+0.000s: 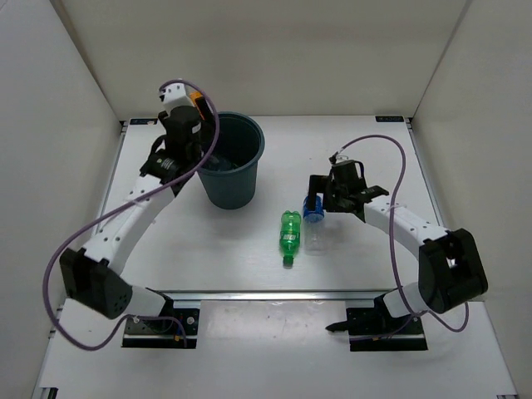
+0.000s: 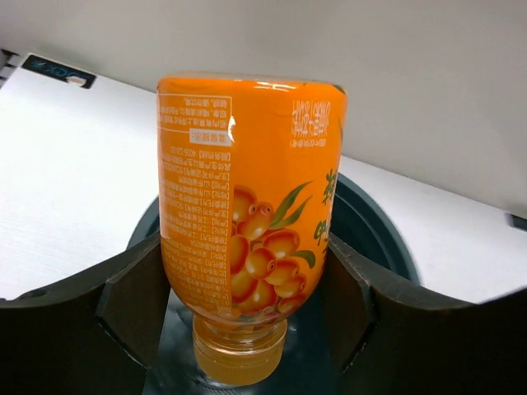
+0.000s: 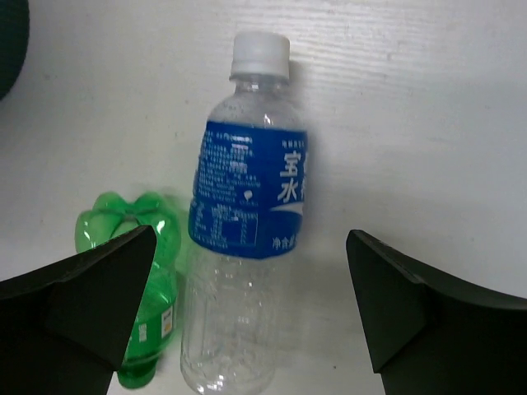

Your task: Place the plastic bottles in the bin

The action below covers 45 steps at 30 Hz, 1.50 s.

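The orange bottle [image 2: 247, 189] hangs cap down over the open mouth of the dark teal bin [image 2: 380, 224], and my left gripper [image 2: 247, 276] is shut on its shoulder, a finger against each side. From above, that gripper [image 1: 193, 110] sits at the bin's [image 1: 249, 133] far-left rim. A clear bottle with a blue label [image 3: 247, 214] lies on the table with its white cap pointing away. My right gripper [image 3: 251, 239] hovers open above it, one finger on each side, not touching. A green bottle [image 3: 136, 247] lies right beside it on the left.
In the top view the green bottle [image 1: 289, 235] and the clear bottle [image 1: 314, 233] lie side by side in the middle of the table, right of the bin. Something pale and clear shows inside the bin [image 1: 218, 165]. White walls enclose the table on three sides.
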Available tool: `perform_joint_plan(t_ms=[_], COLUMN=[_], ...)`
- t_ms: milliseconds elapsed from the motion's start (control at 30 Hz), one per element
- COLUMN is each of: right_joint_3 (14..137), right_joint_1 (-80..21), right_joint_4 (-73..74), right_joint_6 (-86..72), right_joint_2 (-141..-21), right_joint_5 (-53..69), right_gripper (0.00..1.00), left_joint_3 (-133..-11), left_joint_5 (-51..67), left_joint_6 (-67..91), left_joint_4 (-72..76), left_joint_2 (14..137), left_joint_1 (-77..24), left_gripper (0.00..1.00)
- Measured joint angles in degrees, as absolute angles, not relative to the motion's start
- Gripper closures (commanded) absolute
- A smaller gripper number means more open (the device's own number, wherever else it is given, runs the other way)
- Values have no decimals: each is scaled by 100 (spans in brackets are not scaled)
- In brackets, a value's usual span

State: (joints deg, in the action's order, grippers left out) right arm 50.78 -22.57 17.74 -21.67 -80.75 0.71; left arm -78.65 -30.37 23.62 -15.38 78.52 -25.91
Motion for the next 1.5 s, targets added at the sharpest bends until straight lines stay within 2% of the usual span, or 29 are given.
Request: perform_joint_plan(t_ms=[67,133,233,267,300,400,500,633,733,967,1033,1167,1300,1500], right_joint_3=[5223,5352,5529,5581,5634,5784,5822,5817,5817,6191,6751,8197,9734,12042], right_joint_1=[-2335,-2403,-2471,-2475,-2480,-2523,-2550,-2547,-2545,-2486,-2421,-2458,-3028,-4058], right_joint_4=[1671,1605,1579,1579,1588,1612,1638,1636,1660,2169,2296,2281,2086,1267], right_joint_6=[-2191,-2239,-2287,-2298,-2309,-2401,-2477,-2591,-2648,-2416,-2241,-1859,-1411,-862], right_joint_2=[-8294,-8541,-8914,-9032,-9135,-9430,-9531,-9529,-9504,-9109,-9048,-9028,-9177,-10451], right_joint_5=[-78,-233,-412,-454,-486,-587,-705,-727,-731,-856,-847,-843,-851,-482], right_gripper=[3,3,6,8,9,18,34,49,69,72,76,75,73,70], left_joint_3=[-8145,-8429,-8536,-8536,-8534,-8484,-8482,-8512,-8486,-6991,-6455,-5186,-4285,-3743], left_joint_5=[-3065,-3039,-3009,-3002,-2985,-2884,-2799,-2812,-2749,-2292,-2045,-1409,-934,-497], left_joint_6=[2228,2121,2027,2014,1999,1964,1922,1815,1848,2316,2438,2633,2886,3247], left_joint_4=[-1538,-1544,-1601,-1680,-1745,-1793,-1796,-1933,-2126,-2576,-2810,-3363,-3935,-4069], left_joint_2=[8322,8820,9323,9428,9496,9465,9205,8698,8145,6095,5725,5349,5148,4681], left_joint_1=[-2497,-2550,-2626,-2650,-2665,-2648,-2602,-2681,-2838,-2995,-3109,-3286,-3273,-3258], left_gripper=[48,36,30,20,2,2,1,1,1,1,1,2,2,1])
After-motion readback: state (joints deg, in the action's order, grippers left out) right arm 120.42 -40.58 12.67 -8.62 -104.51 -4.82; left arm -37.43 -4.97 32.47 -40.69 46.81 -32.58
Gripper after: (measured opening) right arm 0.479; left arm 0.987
